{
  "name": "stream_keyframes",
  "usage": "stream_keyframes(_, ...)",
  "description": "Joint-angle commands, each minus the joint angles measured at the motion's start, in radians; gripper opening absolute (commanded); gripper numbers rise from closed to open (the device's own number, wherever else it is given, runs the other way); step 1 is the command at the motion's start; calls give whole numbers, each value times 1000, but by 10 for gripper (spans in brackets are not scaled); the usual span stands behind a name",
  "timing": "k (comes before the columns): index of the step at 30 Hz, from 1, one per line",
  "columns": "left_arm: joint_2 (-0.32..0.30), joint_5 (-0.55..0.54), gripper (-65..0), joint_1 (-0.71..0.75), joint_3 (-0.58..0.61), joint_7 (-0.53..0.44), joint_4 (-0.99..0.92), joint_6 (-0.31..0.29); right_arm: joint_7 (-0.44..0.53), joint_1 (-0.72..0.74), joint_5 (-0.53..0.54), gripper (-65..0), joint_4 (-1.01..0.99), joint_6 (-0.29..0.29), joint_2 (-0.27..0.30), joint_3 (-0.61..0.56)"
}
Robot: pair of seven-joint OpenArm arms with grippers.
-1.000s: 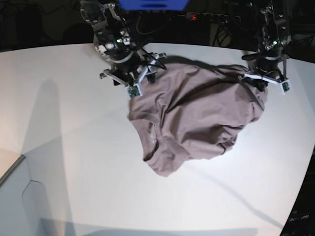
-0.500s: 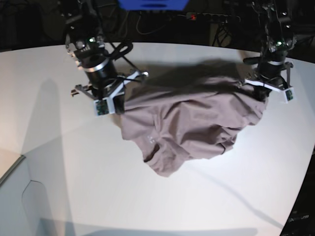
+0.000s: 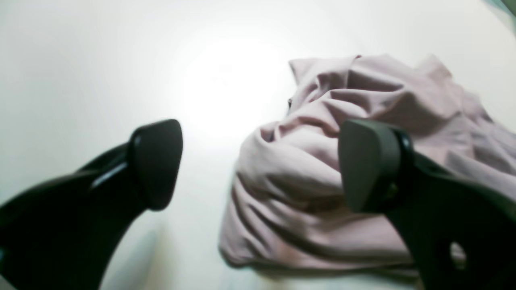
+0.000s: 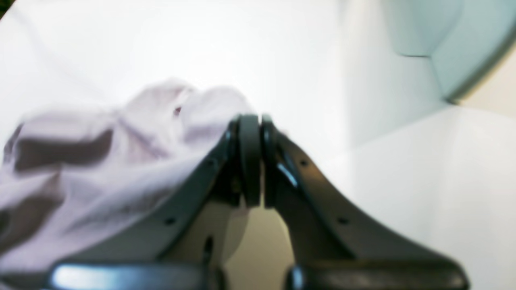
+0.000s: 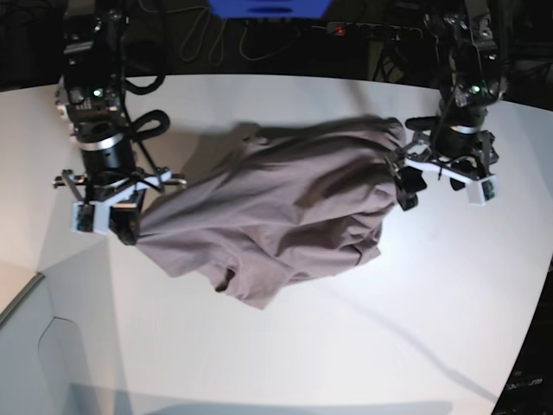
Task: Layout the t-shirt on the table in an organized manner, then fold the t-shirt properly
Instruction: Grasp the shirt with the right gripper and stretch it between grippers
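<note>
Dark bkgd, cables [image 5: 259,39] behind.

arms: black jointed segments, small green lights, loose black cables
left end effector [image 5: 439,180]: white bracket, black fingers with dark grey pads
right end effector [image 5: 110,216]: white bracket, black perforated fingers

We see a glossy white worktop [image 5: 285,354] with a curved edge; a crumpled mauve-brown t-shirt [image 5: 276,212] lies bunched across its middle, with bare surface around it on every side.
</note>
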Motion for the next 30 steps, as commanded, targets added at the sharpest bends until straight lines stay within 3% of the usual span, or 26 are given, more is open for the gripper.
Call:
stream_keyframes(1,-8,1,-60,6,-1,-20,17,1,34,12,11,-650,15,4,21,29)
stream_keyframes(6,-8,-5,-59,6,33,-20,-66,1,34,12,80,-650,11,4,50,116)
stream_keyframes(15,-6,-7,-60,-15,271,-29,-305,1,33,-9,86,-650,8,4,52,116)
stream_keyframes(21,-5,-7,-75,-61,351,-29,-375,1,33,-16,86,-650,-12,4,55,121)
stream_keyframes(24,-8,-7,-187,-83,374,-28,-379,-1,33,-17,86,-650,-12,4,55,121)
stream_keyframes(30,2,-7,-650,-87,372,-29,-382,-1,33,-17,86,-650,-12,4,55,121)
